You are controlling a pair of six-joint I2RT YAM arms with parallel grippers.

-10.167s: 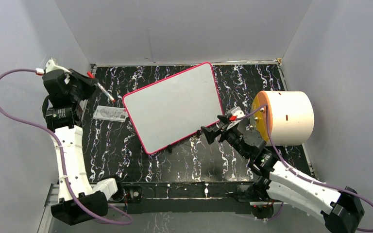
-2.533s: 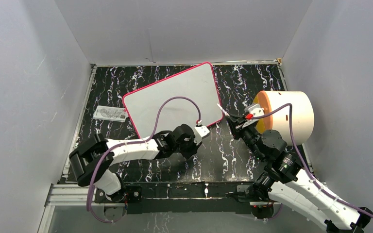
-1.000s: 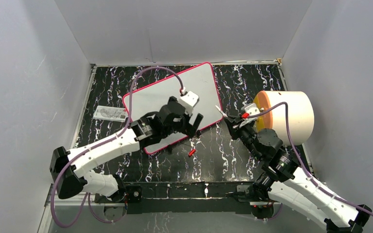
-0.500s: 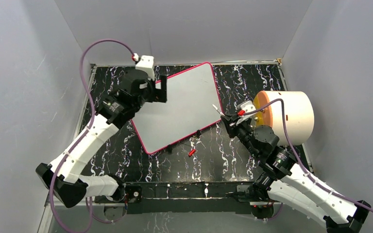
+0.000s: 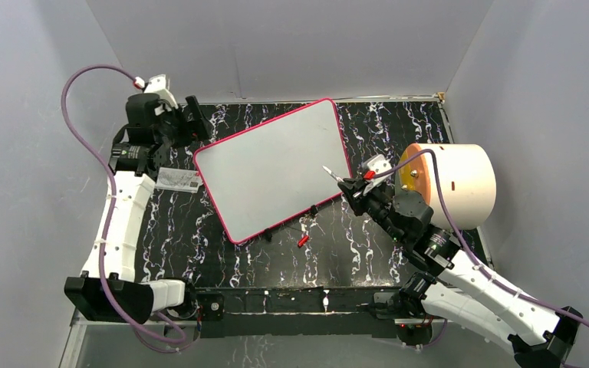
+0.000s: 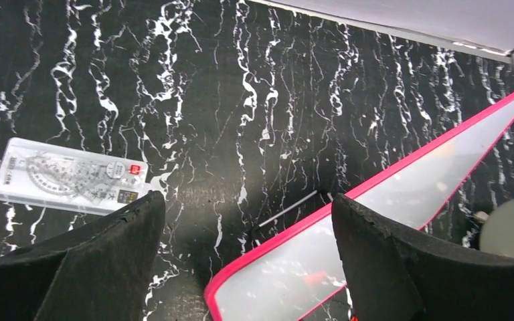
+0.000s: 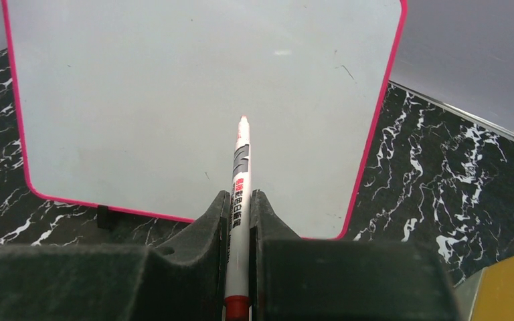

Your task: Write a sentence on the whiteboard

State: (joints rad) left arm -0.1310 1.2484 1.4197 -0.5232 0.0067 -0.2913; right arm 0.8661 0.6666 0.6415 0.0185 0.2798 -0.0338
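Both arms parted: left gripper (image 6: 246,204) pulled back open, right gripper (image 7: 239,197) pinches the uncapped marker (image 7: 241,160), ready for the blank whiteboard (image 7: 140,100).

One whiteboard (image 5: 272,172), marker (image 7: 241,174), card (image 5: 178,179), cylinder (image 5: 460,184)

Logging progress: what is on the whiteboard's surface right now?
No writing shows on the whiteboard: its face is blank. The marker, shut in the right fingers, points over it; it does not touch the board. Whatever lies beneath the board is covered.
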